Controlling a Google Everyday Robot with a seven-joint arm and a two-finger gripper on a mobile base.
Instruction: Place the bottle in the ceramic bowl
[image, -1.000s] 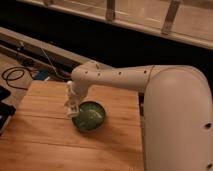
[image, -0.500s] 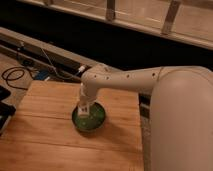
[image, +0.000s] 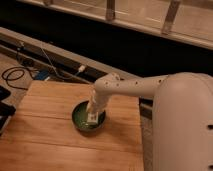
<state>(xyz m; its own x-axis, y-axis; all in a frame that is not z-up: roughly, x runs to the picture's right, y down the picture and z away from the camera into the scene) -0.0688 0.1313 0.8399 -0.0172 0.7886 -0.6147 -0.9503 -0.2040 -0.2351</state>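
In the camera view, the bottle (image: 93, 116) is being held over the ceramic bowl (image: 80, 120) on the wooden table (image: 45, 145), near the middle of the boards. The white arm (image: 130, 87) is being reached in from the right, its wrist bent downward so that the pincer (image: 94, 111) is being brought directly above the bowl's right half. The bottle is being kept roughly upright, its labelled lower end appearing to dip inside the dark rim; whether it is touching the green glaze cannot be told. Whether the pincer is clamped on the bottle or parted cannot be told either, since the wrist is covering that spot.

The steep posture is judged to be chosen so the bottle goes down into the shallow dish rather than across its rim. The task is judged to be close to its end, with the release and the lift away remaining. As the bottle looks about as long as the bowl is wide, a tip against the rim is judged to be the risk. Cables (image: 20, 75) are lying on the floor at the far left, well apart from the work.
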